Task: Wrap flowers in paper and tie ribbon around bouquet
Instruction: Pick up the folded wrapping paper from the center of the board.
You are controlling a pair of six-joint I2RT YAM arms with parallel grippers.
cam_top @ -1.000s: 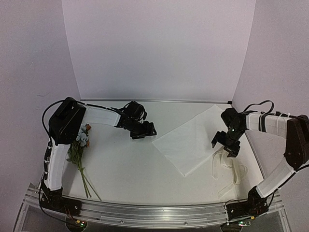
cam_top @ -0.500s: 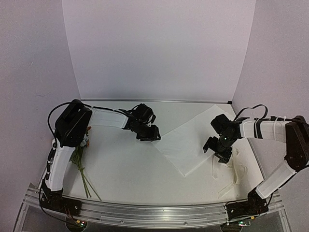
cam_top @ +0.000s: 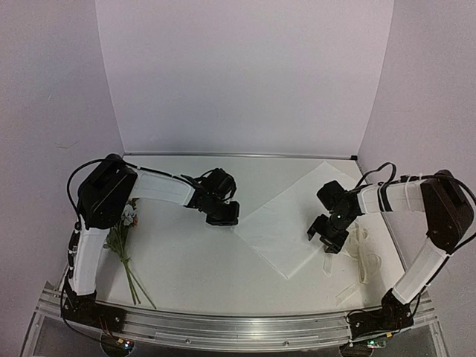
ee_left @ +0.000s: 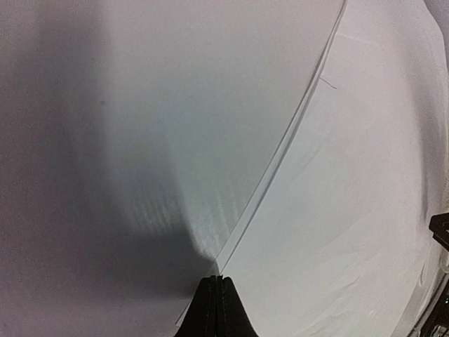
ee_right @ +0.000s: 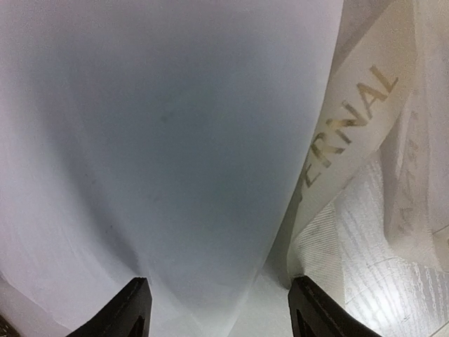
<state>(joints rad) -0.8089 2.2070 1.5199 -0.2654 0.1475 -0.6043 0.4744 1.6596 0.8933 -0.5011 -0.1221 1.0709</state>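
The white paper (cam_top: 286, 223) lies flat and slanted at centre right. My left gripper (cam_top: 227, 217) is shut on its left edge; in the left wrist view the closed fingertips (ee_left: 217, 282) pinch the edge of the paper (ee_left: 337, 196), which rises to a small peak there. Over the sheet's right edge my right gripper (cam_top: 327, 239) stands open. Its wrist view shows the paper (ee_right: 175, 140) between the two spread fingers (ee_right: 135, 309), with the cream ribbon (ee_right: 351, 119) beside the right one. The ribbon (cam_top: 362, 256) lies loose right of the sheet. The flowers (cam_top: 123, 230) lie at the far left.
The left arm's upper link (cam_top: 104, 193) stands over the flower heads. White walls close the back and sides. A metal rail (cam_top: 238, 323) runs along the near edge. The ribbon's printed loops lie close to the right gripper.
My left gripper stayed close to the paper's edge and shut on it. The right gripper moved left from the ribbon onto the paper's right edge, its jaws narrowing somewhat.
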